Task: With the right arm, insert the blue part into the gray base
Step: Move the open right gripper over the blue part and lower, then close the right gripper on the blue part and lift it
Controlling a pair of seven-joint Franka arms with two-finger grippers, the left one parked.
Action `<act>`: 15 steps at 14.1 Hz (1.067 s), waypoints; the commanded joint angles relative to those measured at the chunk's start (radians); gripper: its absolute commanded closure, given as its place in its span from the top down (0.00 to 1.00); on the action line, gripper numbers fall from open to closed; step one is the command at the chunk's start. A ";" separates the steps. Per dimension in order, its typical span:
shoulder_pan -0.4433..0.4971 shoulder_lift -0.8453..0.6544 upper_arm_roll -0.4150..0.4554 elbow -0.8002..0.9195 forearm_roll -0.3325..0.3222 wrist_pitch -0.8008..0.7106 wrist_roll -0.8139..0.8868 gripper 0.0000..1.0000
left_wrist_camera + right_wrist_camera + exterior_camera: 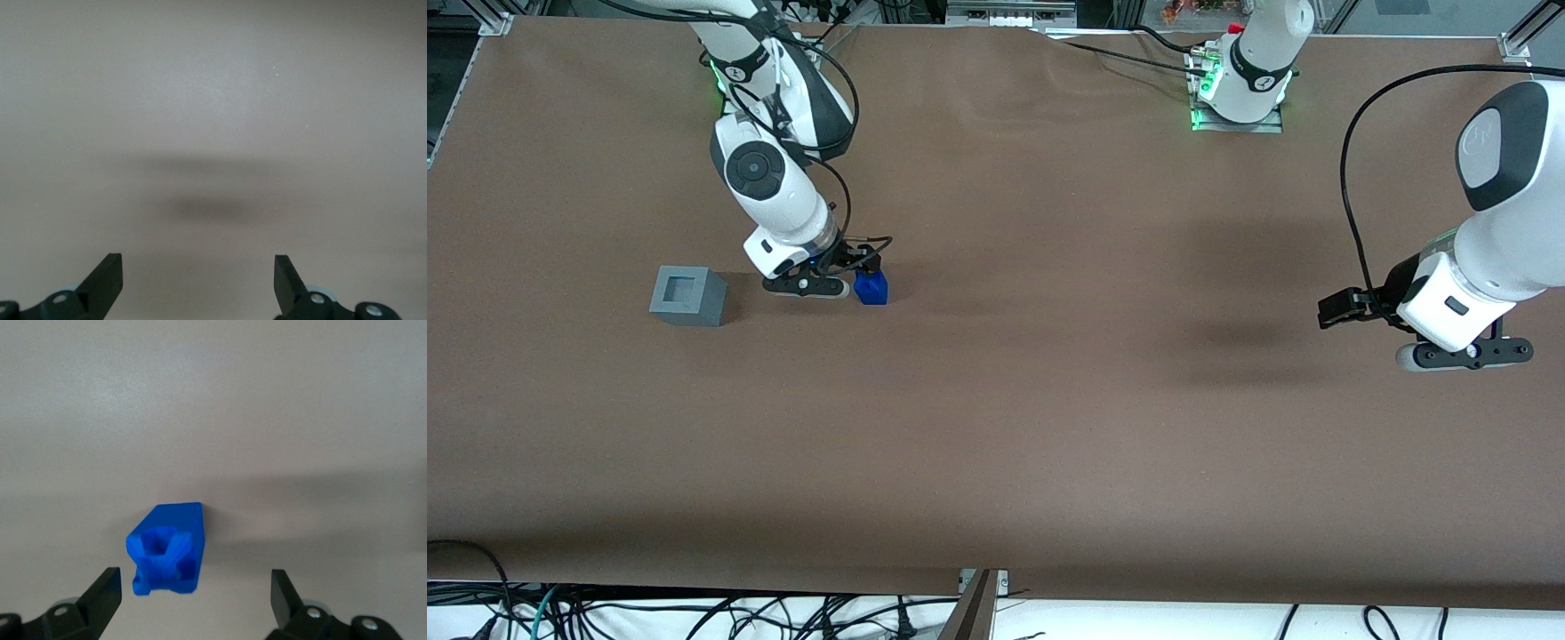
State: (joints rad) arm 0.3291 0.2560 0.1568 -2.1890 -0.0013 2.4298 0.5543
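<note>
Your right arm (pixel 769 182) reaches down from its base and bends at the round black-capped joint, with the wrist tilted toward the table. Its gripper (pixel 852 269) sits well above the surface. In the right wrist view you can see the gripper (pixel 193 587) with both black fingers (pixel 103 590) spread wide apart, nothing touching either one.

No readable text, labels or numbers anywhere that I can make out, not even on the arms.
</note>
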 commanded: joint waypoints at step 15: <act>0.059 0.106 -0.005 0.022 -0.086 0.126 0.029 0.99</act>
State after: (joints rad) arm 0.3864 0.3524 0.1531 -2.1805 -0.0635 2.5447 0.5649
